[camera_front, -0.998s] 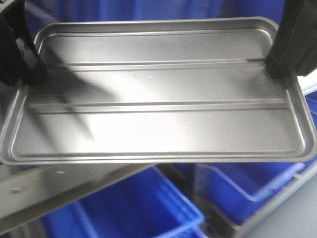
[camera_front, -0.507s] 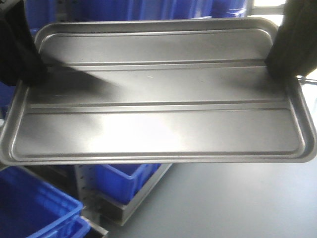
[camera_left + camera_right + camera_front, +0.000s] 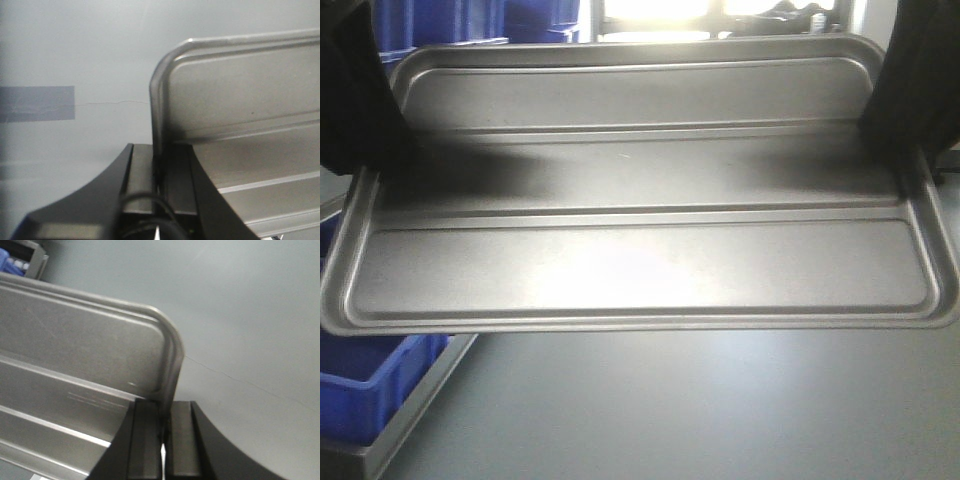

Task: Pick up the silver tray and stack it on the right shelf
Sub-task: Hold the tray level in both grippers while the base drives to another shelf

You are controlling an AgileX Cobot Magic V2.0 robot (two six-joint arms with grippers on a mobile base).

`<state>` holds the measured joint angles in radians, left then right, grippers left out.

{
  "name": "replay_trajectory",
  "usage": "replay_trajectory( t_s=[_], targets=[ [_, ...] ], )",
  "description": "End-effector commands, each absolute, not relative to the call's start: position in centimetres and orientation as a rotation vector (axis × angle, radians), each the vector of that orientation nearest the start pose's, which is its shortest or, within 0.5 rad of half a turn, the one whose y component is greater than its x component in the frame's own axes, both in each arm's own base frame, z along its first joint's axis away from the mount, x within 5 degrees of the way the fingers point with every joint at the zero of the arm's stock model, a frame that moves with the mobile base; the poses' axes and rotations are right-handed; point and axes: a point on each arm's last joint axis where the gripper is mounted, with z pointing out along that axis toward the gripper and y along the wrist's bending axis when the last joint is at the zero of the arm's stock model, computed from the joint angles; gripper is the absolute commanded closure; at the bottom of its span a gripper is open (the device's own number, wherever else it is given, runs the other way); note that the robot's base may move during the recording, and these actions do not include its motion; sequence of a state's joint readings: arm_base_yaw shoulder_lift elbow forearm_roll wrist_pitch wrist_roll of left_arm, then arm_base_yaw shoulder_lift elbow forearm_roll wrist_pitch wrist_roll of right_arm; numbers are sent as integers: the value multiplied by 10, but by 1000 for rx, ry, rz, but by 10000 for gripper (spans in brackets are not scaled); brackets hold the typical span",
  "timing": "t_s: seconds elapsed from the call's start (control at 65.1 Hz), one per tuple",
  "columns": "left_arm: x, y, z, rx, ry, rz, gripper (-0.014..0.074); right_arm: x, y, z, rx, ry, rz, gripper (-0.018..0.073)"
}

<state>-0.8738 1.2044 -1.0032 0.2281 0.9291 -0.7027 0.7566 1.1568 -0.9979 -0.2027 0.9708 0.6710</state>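
Observation:
The silver tray (image 3: 640, 190) fills the front view, held level in the air, shiny, with two long ridges across its base. My left gripper (image 3: 375, 150) is shut on its left rim and my right gripper (image 3: 900, 140) on its right rim. In the left wrist view the black fingers (image 3: 177, 175) pinch the tray's rim (image 3: 156, 115) between them. The right wrist view shows the right gripper (image 3: 165, 432) clamped on the tray (image 3: 75, 355) at its rim. The right shelf is out of view.
Below the tray lies grey floor (image 3: 670, 410). A blue bin (image 3: 370, 385) on a metal rack edge (image 3: 410, 415) sits at lower left. More blue bins (image 3: 470, 20) and a bright window (image 3: 660, 12) stand behind the tray.
The view has swung right with the tray: the blue bins and rack slid off to the left, and grey floor now fills the space below. Both grips are unchanged.

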Motion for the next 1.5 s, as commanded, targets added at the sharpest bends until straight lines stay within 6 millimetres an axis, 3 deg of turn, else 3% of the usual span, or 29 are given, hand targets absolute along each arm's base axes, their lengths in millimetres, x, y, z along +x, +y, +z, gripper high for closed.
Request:
replay_trajectory(
  t_s=[0.0, 1.489],
  targets=[
    [161, -166, 331, 373, 2521, -293, 689, 172, 136, 339, -235, 2498, 272, 501],
    [161, -166, 331, 372, 2522, -295, 689, 172, 136, 339, -235, 2497, 272, 501]
  ],
)
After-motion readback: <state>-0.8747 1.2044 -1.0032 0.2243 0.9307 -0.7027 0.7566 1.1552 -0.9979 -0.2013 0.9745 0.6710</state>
